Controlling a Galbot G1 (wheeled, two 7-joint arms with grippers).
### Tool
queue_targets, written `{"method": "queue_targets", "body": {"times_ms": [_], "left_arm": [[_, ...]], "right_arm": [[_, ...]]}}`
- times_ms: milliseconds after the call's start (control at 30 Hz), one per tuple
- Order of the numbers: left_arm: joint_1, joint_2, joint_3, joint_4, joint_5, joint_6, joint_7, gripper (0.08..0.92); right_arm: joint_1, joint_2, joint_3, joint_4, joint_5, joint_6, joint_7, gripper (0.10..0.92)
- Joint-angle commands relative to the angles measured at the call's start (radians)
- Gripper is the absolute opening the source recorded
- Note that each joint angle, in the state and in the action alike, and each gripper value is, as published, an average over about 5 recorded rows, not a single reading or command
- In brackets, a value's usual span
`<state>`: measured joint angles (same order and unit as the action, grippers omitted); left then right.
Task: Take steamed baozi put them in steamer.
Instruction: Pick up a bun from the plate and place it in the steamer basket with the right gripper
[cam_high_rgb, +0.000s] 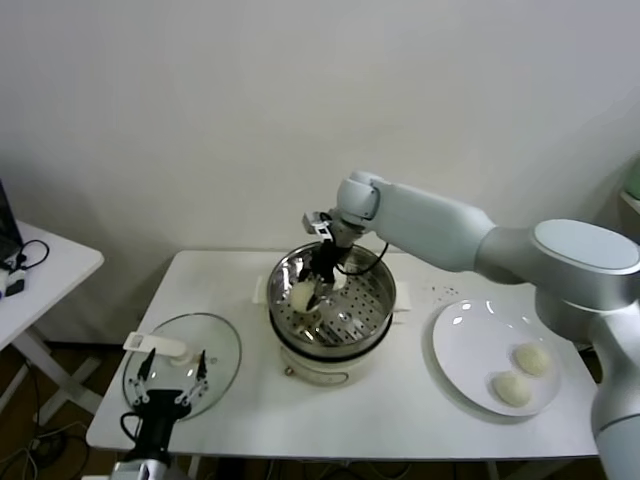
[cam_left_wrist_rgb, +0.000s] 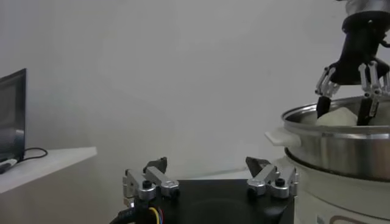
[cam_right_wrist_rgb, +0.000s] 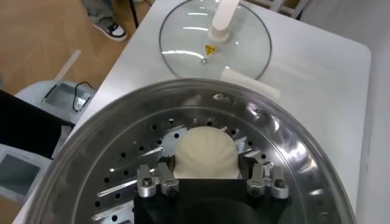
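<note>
Right gripper (cam_high_rgb: 312, 292) reaches down into the steamer (cam_high_rgb: 375, 310) at bench (cam_high_rgb: 400, 410) centre, jaws grasping one baozi (cam_high_rgb: 302, 296) just above the perforated floor, toward the basket's 9 o'clock side. In the right wrist view the bun (cam_right_wrist_rgb: 205, 153) sits between the two jaws, over the holes. Two more baozi (cam_high_rgb: 531, 359) (cam_high_rgb: 512, 389) lie on the white plate (cam_high_rgb: 465, 340) at 3 o'clock of the steamer, close together. Glass lid (cam_high_rgb: 222, 350) lies flat on the bench at 8 o'clock of the steamer. Left gripper (cam_high_rgb: 172, 400) is held raised at the bench's near edge by the lid, jaws released, nothing between them.
</note>
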<state>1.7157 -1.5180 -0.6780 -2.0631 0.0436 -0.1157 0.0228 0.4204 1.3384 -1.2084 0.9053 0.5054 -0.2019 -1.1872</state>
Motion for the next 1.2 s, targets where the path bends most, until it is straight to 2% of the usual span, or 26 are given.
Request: {"method": "queue_targets", "body": {"times_ms": [33, 467, 700, 767, 933, 1200], "left_arm": [[0.000, 0.000, -0.001, 0.002, -0.001, -0.001, 0.001, 0.823], [-0.003, 0.000, -0.001, 0.008, -0.002, -0.002, 0.001, 0.823], [-0.006, 0.000, -0.003, 0.008, -0.002, -0.002, 0.000, 0.823], [-0.006, 0.000, -0.003, 0.008, -0.003, -0.003, 0.000, 0.823], [-0.005, 0.000, -0.004, 0.009, -0.004, -0.004, 0.000, 0.823], [-0.009, 0.001, -0.003, 0.005, -0.003, -0.001, 0.000, 0.823]], "right_arm": [[-0.012, 0.018, -0.002, -0.018, -0.022, 0.003, -0.002, 0.679], [-0.026, 0.025, -0.002, -0.025, -0.054, 0.017, 0.003, 0.694], [-0.020, 0.016, 0.000, -0.014, -0.056, 0.029, 0.000, 0.811], [-0.006, 0.001, -0.005, 0.004, -0.054, 0.033, -0.009, 0.819], [0.066, -0.081, -0.048, 0.098, -0.012, 0.046, -0.033, 0.823], [0.259, -0.301, -0.148, 0.287, 0.042, 0.102, -0.086, 0.823]]}}
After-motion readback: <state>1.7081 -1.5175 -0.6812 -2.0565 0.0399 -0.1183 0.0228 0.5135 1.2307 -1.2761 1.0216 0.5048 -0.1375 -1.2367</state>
